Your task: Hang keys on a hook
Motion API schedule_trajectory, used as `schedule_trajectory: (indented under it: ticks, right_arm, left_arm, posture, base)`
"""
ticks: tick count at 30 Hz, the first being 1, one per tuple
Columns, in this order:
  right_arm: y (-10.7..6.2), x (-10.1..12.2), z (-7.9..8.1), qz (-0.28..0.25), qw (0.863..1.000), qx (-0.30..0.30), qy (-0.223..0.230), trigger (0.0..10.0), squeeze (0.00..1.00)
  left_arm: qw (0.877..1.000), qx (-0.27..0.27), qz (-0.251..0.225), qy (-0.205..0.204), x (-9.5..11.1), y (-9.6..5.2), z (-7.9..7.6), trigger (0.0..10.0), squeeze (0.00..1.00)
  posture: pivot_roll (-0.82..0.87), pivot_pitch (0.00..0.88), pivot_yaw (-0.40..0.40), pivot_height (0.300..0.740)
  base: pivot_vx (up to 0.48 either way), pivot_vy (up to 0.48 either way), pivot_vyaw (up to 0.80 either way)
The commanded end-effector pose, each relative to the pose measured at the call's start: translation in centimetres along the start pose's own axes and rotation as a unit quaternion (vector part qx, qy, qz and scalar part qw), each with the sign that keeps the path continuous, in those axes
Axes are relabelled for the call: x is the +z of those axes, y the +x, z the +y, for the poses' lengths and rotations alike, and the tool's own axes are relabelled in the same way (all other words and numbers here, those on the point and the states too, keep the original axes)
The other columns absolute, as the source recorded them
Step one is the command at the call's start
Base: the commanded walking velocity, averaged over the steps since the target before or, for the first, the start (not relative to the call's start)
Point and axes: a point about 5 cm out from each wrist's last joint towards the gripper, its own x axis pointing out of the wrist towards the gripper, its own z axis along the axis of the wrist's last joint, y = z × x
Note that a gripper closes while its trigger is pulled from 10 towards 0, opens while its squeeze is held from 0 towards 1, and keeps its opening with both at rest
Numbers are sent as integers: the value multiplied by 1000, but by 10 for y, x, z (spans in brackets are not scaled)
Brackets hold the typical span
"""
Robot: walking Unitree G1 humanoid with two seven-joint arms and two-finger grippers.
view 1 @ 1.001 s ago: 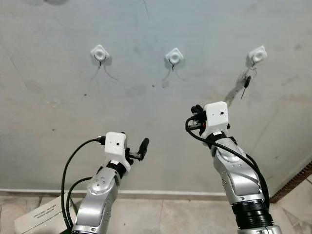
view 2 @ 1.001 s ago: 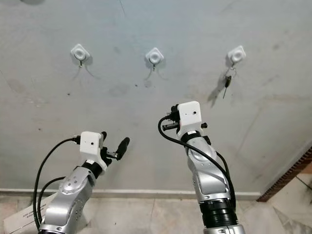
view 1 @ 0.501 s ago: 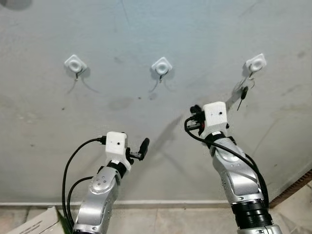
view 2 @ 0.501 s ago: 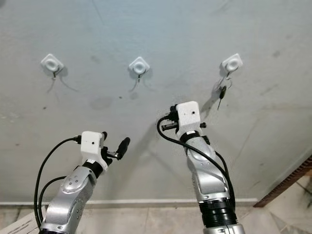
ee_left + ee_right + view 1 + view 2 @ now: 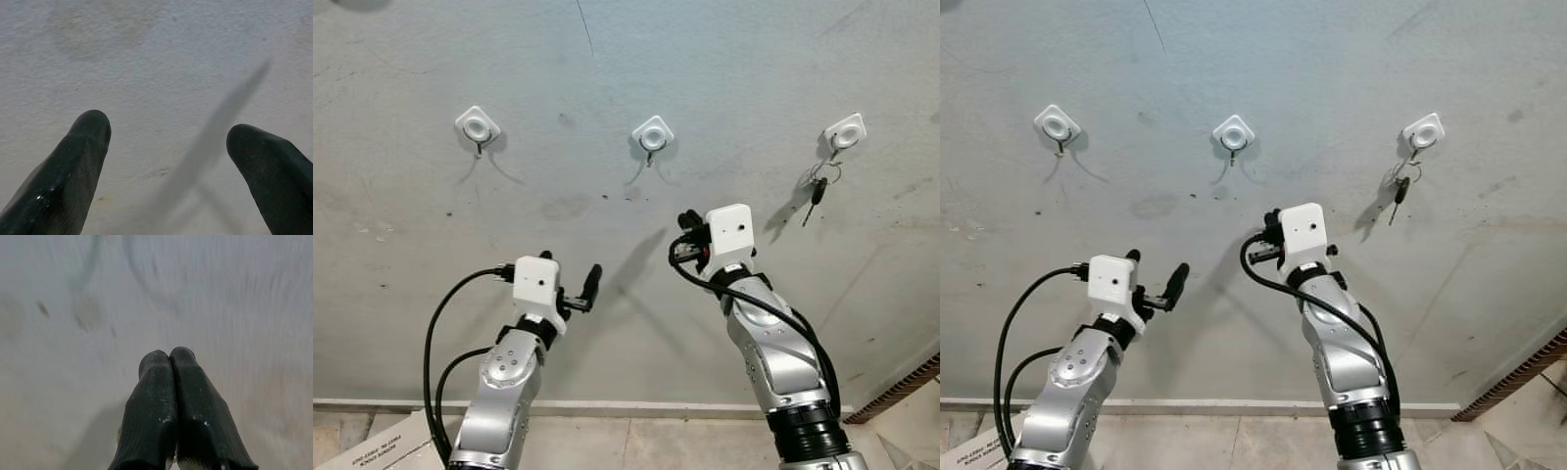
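While keys [image 5: 817, 188] hang on hook [image 5: 843, 135], right pincer [image 5: 168, 357] pressed together empty; left pincer [image 5: 166, 137] spread wide.

Both silver arms raised fwd, wrists w/ white camera blocks; left pincer [image 5: 166, 142] w/ its two black fingers [image 5: 73, 166] spread wide apart, nothing btwn; right pincer [image 5: 168, 360] w/ fingers pressed tight together, tips touching, held higher than left.

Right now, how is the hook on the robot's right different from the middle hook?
The right hook has keys dangling from it; the middle hook holds nothing. The right hook sits past the right gripper; the middle hook sits between both arms. Both have white bases on the grey wall.
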Motion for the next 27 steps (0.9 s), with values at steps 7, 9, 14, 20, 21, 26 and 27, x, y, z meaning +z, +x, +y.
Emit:
schedule_trajectory:
  ticks: [7, 9, 14, 20, 21, 26, 27]
  right_arm:
    - [6, 51, 8, -96, 995, 28, 3, 10000, 0]
    - [7, 60, 12, -112, 993, 33, 8, 10000, 0]
    - [10, 73, 18, -133, 990, 44, 20, 10000, 0]
    - [14, 81, 24, -146, 988, 52, 26, 10000, 0]
    - [16, 86, 25, -156, 986, 50, 22, 10000, 0]
    - [22, 95, 26, -172, 984, 41, 22, 10000, 0]
    - [23, 98, 27, -176, 983, 42, 21, 10000, 0]
  left_arm:
    - [1000, 3, -1, 4, 0, 0, 1, 10000, 0]
    - [1000, 2, -2, 5, 0, 1, 0, 10000, 0]
    - [1000, 1, -2, 5, 0, 2, -1, 10000, 0]
    - [1000, -3, -5, 4, 1, 2, -3, 10000, 0]
    - [1000, -23, -16, 9, 4, 1, -8, 10000, 0]
    - [998, -49, -30, 13, 9, 1, -17, 10000, 0]
    - [998, -50, -32, 16, 10, 1, -17, 10000, 0]
  posture:
    - [47, 0, 9, 740]
    - [47, 0, 8, 740]
    - [51, 0, 6, 740]
    - [57, 0, 3, 740]
    - [59, 0, 0, 740]
    - [62, 0, -2, 740]
    - [62, 0, -2, 740]
  base:
    - [0, 0, 0]
    - [0, 0, 0]
    - [0, 0, 0]
    - [0, 0, 0]
    - [0, 0, 0]
    - [0, 0, 0]
    - [0, 0, 0]
